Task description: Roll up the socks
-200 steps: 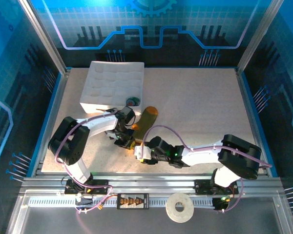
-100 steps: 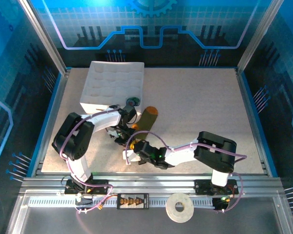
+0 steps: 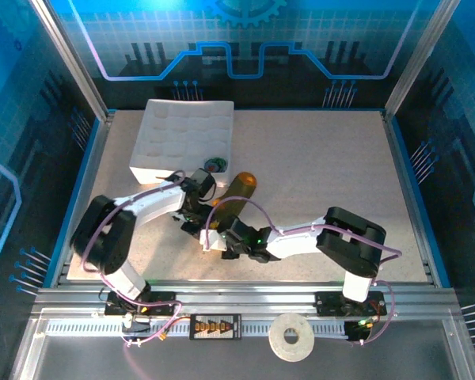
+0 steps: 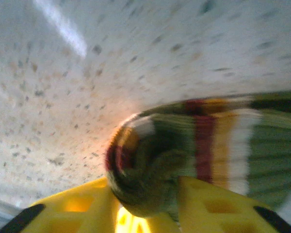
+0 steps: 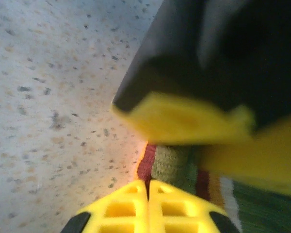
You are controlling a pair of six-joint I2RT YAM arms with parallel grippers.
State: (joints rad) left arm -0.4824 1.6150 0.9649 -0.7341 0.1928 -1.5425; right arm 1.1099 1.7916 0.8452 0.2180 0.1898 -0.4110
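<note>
Socks together on speckled table in top view: one olive-green strip stretched out, orange toe toward far side, near end running down between both grippers. Small blue-green bundle in near right corner of white tray. Left gripper and right gripper crowded together at olive-green strip's near end. Left wrist view: yellow fingers spread apart, released, with rolled striped cuff bulging between them and lying against one. Right wrist view: own fingers pressed together, clenched, tips right at cuff's red edge; cloth caught or not, cannot tell. Left gripper's yellow finger close above, blurred.
</note>
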